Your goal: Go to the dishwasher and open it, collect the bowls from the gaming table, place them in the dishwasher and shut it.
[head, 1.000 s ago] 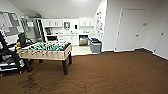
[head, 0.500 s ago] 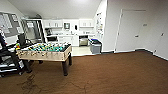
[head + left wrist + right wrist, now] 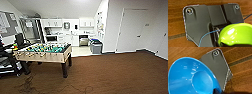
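my left jaws hold a lime bowl [image 3: 236,35], right jaws a blue bowl [image 3: 190,77]; either could slip while driving toward the dishwasher [image 3: 83,40] at twelve o'clock.

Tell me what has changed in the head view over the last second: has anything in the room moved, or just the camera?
Only the camera: it has edged forward a little, so the foosball table now looks slightly larger in the frame. That is the robot's own motion. The table, the bins and the kitchen cabinets behind keep their places relative to one another. The wrist views show a lime green bowl and a blue bowl.
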You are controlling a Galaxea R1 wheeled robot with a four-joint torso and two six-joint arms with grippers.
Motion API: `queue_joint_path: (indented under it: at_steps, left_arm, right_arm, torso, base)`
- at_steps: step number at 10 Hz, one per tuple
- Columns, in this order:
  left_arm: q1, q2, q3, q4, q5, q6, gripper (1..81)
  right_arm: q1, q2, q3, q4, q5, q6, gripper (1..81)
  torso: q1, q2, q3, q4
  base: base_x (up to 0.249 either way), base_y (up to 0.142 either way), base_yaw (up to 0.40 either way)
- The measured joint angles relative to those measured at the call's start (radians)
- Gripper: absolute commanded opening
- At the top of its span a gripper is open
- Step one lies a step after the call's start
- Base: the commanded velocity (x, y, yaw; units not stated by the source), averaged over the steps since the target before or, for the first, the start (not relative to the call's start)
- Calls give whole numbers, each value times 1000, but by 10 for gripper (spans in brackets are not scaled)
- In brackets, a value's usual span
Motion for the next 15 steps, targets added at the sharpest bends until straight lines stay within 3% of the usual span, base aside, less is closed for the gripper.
queue_joint_path:
  at_steps: [6, 15]
  left_arm:
    - [1, 2, 0, 0, -1, 0, 10]
    - [3, 2, -1, 1, 0, 0, 10]
  right_arm:
    - [-3, 2, -1, 0, -1, 0, 10]
    - [-3, 5, -2, -4, -3, 0, 10]
  torso:
    - [0, 0, 0, 0]
    - [1, 0, 0, 0]
  base:
    - [191, 0, 0]
    - [191, -85, 0]
